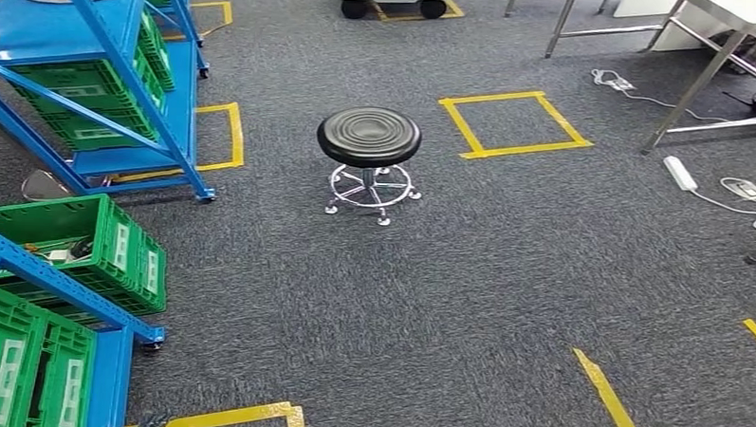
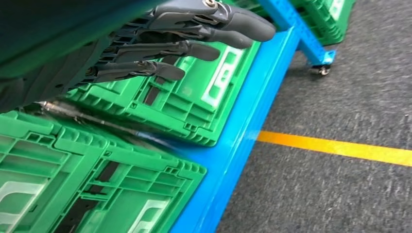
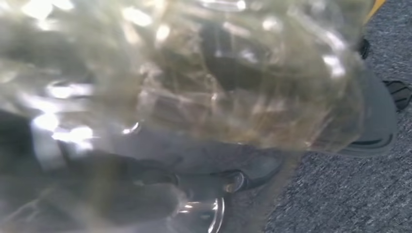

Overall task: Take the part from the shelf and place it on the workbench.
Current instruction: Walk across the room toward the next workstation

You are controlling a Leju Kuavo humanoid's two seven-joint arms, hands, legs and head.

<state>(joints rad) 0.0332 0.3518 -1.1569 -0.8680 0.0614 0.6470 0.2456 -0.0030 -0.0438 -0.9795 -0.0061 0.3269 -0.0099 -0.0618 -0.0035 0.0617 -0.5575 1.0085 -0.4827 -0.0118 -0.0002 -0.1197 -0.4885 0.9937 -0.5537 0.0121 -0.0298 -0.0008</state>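
The right robot hand [image 3: 194, 179] holds the part [image 3: 194, 73], a shiny thing wrapped in clear, crinkly plastic. In the right wrist view the part sits very close to the camera and looks blurry. Dark fingers [image 3: 228, 182] curl under it and press against the wrap. Grey carpet [image 3: 340, 194] lies below.

The left robot hand [image 2: 189, 43] holds nothing. Its dark fingers [image 2: 145, 70] are stretched out and a little apart. It hangs beside a green crate [image 2: 160, 104] that sits on a blue shelf [image 2: 252, 107]. A yellow tape line [image 2: 340, 148] runs across the carpet near the shelf.

In the head view, blue shelves [image 1: 104, 62] with green crates [image 1: 79, 246] stand on the left side. A round black stool [image 1: 368, 137] with a shiny metal base stands in the middle of the floor. Yellow tape squares [image 1: 515, 123] mark the carpet. The metal legs of a bench [image 1: 702, 78] show at the far right, with white power strips [image 1: 681, 173] and cords on the floor near them.
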